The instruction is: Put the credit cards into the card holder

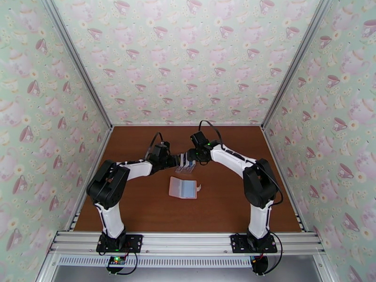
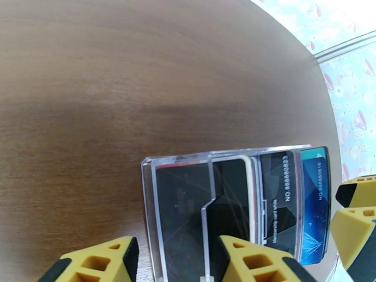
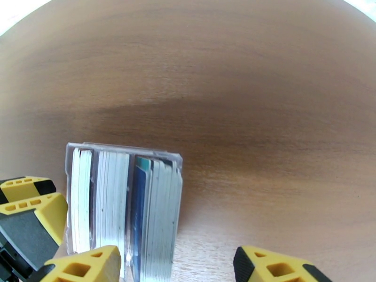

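The credit cards stand on edge in a clear slotted rack (image 1: 185,164) at mid-table: black cards (image 2: 277,193), a blue card (image 2: 315,203) and white card edges (image 3: 113,198). The card holder (image 1: 183,188), a pink wallet, lies open and flat just in front of the rack, apart from both arms. My left gripper (image 1: 177,160) (image 2: 178,264) is at the rack's left end, jaws apart around its front slot and a black card. My right gripper (image 1: 192,158) (image 3: 178,269) meets the rack from the right, open, straddling the blue-sided stack of cards.
The brown table (image 1: 141,207) is walled by patterned panels on three sides. Each gripper's yellow fingers (image 2: 357,217) (image 3: 28,207) show at the edge of the other's wrist view, close to the rack. A metal rail (image 1: 188,243) runs along the near edge.
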Robot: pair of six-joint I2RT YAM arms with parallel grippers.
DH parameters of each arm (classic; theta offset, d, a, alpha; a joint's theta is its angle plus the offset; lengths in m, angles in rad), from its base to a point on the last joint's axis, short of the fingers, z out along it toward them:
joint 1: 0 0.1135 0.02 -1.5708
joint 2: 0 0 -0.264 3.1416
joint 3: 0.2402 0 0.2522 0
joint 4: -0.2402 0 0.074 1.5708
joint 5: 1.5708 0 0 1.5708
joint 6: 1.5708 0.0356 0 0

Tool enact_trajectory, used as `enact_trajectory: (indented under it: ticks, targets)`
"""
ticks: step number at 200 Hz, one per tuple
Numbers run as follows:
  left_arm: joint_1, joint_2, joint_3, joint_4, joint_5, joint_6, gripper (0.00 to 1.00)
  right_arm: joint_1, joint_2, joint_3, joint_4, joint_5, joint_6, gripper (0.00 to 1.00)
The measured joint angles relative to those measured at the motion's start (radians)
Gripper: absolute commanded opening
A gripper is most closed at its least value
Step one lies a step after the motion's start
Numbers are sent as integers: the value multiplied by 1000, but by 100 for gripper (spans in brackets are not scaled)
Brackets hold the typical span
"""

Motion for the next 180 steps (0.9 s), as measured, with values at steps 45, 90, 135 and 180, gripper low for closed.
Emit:
enact_trajectory:
  ticks: [45,90,135,180]
  targets:
    - [0,1,2,-6,0,1,48,0,34,9,-14,17,-14,66]
    - [0,14,26,-22,0,1,49,0,41,11,-14,25,-19,64]
    - [0,16,26,-33,4,1,49,0,55,24,-18,28,-26,64]
    - [-1,16,26,-37,11,1,49,2,59,30,-22,55,-34,63]
